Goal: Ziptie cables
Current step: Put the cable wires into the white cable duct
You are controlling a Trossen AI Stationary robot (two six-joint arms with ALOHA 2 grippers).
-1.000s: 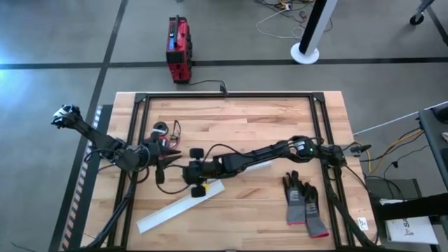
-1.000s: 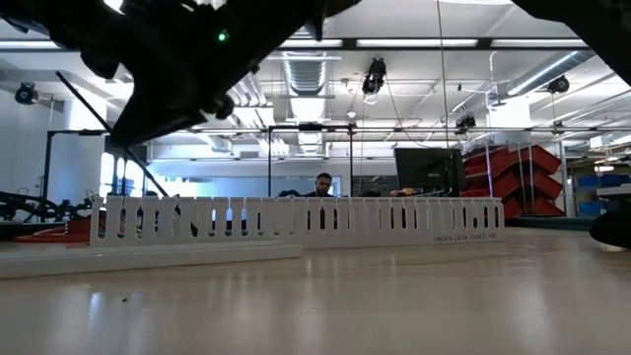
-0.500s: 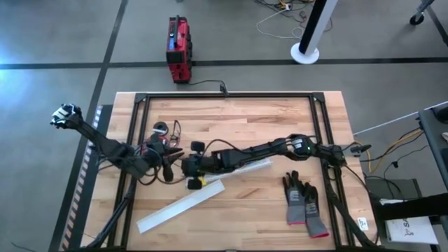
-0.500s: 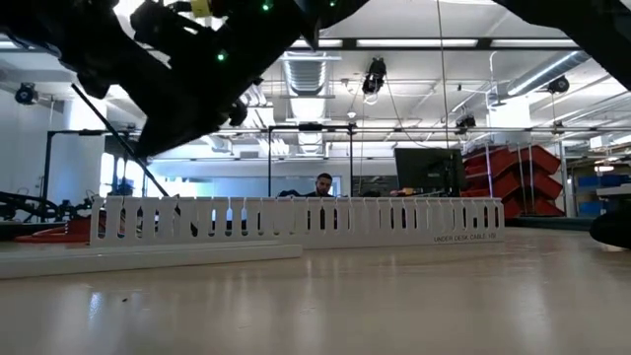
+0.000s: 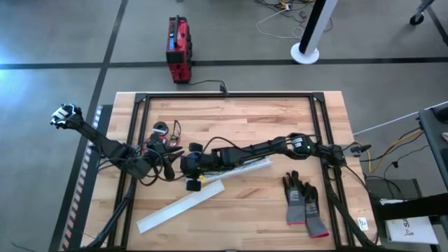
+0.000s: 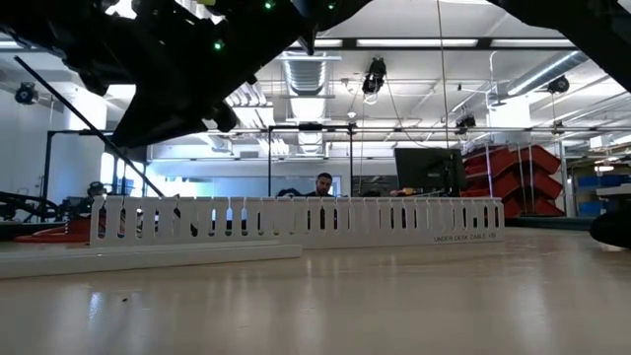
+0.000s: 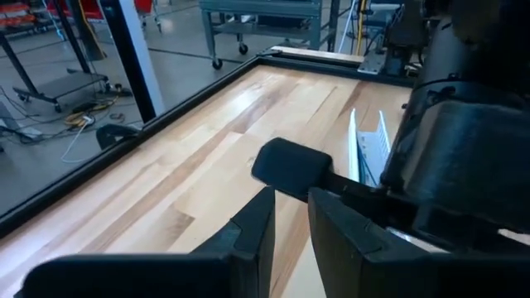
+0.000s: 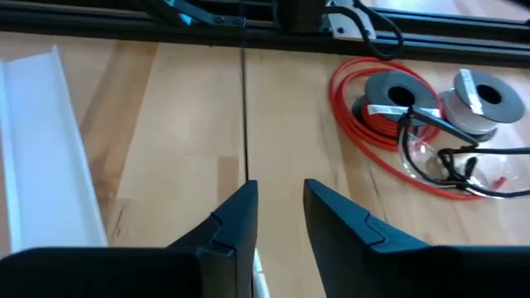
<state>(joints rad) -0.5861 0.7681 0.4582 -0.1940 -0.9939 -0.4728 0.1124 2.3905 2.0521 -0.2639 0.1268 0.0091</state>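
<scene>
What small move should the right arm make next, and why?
Probably ease the right tool toward the cables. Its fingers stand slightly apart with nothing between them, over bare table, and the wire coils lie a little way ahead. The left tool is also empty close by.

right pincer (image 8: 277,217) slightly parted, cables (image 8: 422,124) beyond

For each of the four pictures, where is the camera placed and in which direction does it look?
High view: above the table, looking straight down; both arms, gloves.
Low view: at table-top height, looking level past the white slotted strip into the room; dark arm parts overhead.
Left wrist view: on the left arm, looking past the left gripper at the other arm.
Right wrist view: on the right arm, looking past the right gripper toward the cables.
High and low views share the strip.
</scene>
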